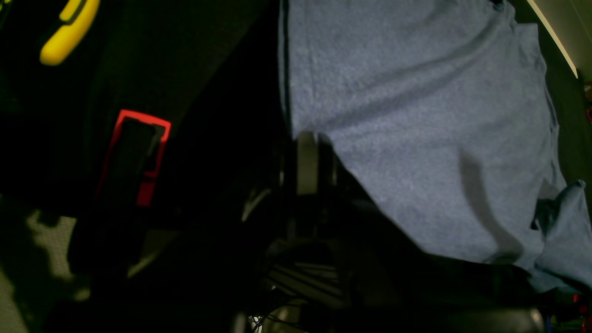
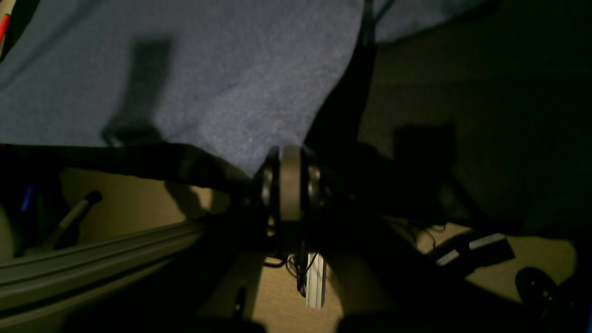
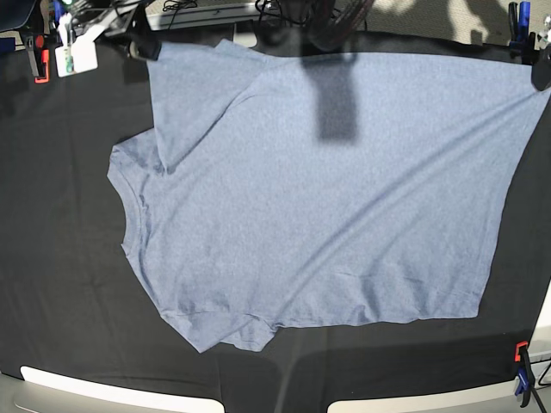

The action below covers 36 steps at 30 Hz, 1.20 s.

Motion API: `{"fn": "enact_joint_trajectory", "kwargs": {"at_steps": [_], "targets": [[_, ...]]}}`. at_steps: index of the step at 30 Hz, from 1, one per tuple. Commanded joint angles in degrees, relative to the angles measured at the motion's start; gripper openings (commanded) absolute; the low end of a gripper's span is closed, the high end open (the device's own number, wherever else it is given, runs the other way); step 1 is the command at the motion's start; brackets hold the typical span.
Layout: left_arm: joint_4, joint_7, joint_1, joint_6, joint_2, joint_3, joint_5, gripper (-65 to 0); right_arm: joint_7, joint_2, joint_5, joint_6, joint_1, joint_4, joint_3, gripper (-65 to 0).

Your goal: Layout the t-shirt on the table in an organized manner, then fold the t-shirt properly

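Observation:
The blue-grey t-shirt (image 3: 318, 198) lies spread on the black table (image 3: 60, 284), plain side up, its ribbed collar (image 3: 129, 202) pointing left. One sleeve is folded over the body at the upper left; the other sleeve (image 3: 228, 331) lies at the near edge. My right gripper (image 2: 289, 185) is shut on the shirt's far left corner (image 3: 148, 47). At the far right, my left gripper (image 1: 307, 162) is shut on the hem corner (image 3: 535, 76). The far edge of the cloth is stretched between the two. A dark arm shadow (image 3: 336, 103) crosses the shirt.
A red clamp (image 3: 36, 56) and a white tag (image 3: 73, 56) sit at the far left edge, blue clamps (image 3: 519, 17) at the far right, and a red-and-blue clamp (image 3: 522, 379) at the near right. A yellow handle (image 1: 69, 27) and a metal rail (image 2: 92, 259) lie beyond the table.

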Motion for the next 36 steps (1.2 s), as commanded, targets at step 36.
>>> {"fn": "enact_joint_trajectory", "kwargs": {"at_steps": [36], "targets": [[0.76,-3.41,0.02,-0.54,-1.16,-0.63,-1.18,-65.0,-2.86,-3.07,8.72,0.32,-12.13,1.01,-2.43,-65.0]]}}
